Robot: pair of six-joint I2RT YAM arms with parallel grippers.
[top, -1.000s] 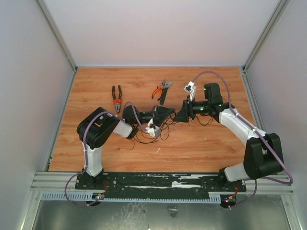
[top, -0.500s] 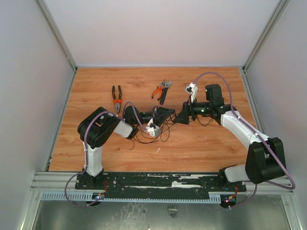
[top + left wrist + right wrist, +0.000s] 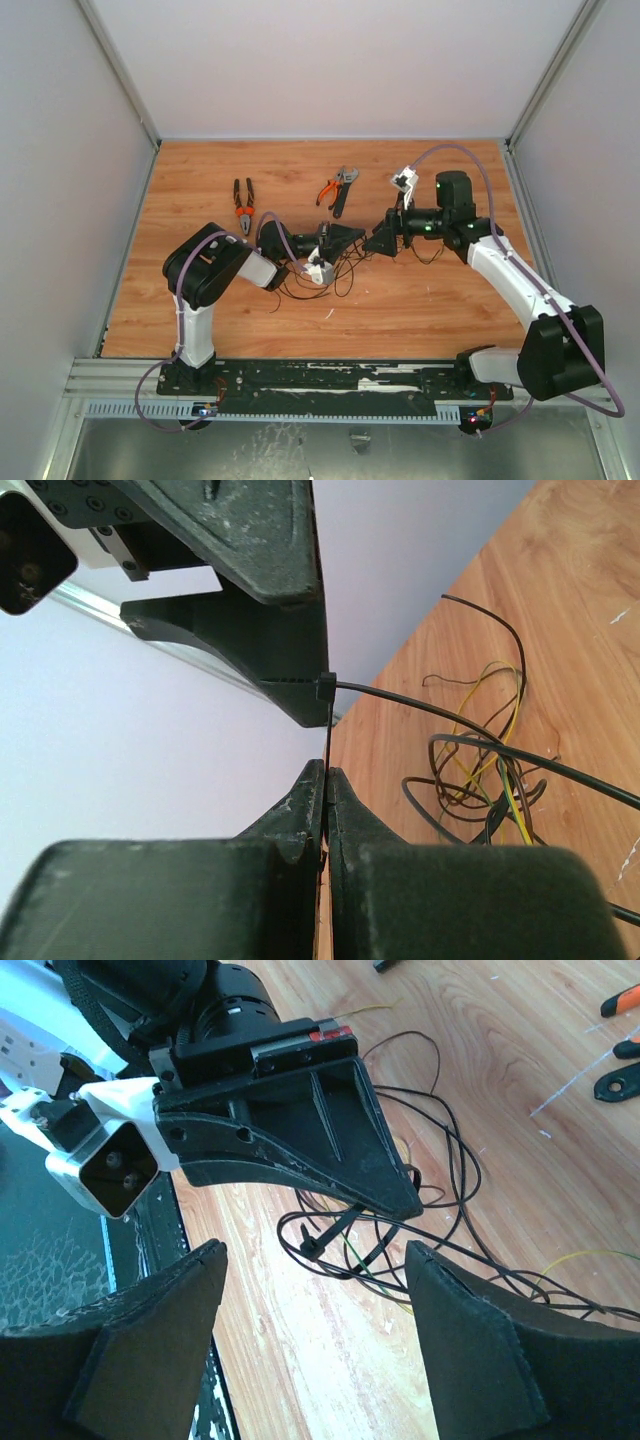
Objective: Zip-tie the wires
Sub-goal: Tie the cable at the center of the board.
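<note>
The fingers (image 3: pixel 296 815) of the left gripper (image 3: pixel 327 776) are pressed tight together on the zip tie (image 3: pixel 420 706), pinching its thin black strip just below the small square head. From that head the strap runs out over the wires (image 3: pixel 500 790). The right gripper (image 3: pixel 315 1252) faces it nose to nose, its fingers (image 3: pixel 470 1350) spread wide with nothing held between them. The tie's head sits in the gap without touching either pad.

Both grippers meet low over the middle of the bench (image 3: pixel 450 300). The wires lie there in loose dark loops on the wood, with a yellow strand among them, spilling from under the left gripper toward the near edge. The strap seems to curve round some of the strands, though I cannot tell how many.

Orange-handled pliers (image 3: pixel 243 207) lie toward the far left corner. A second orange-handled tool (image 3: pixel 328 190) lies near the middle of the far edge, well apart from the wires.
</note>
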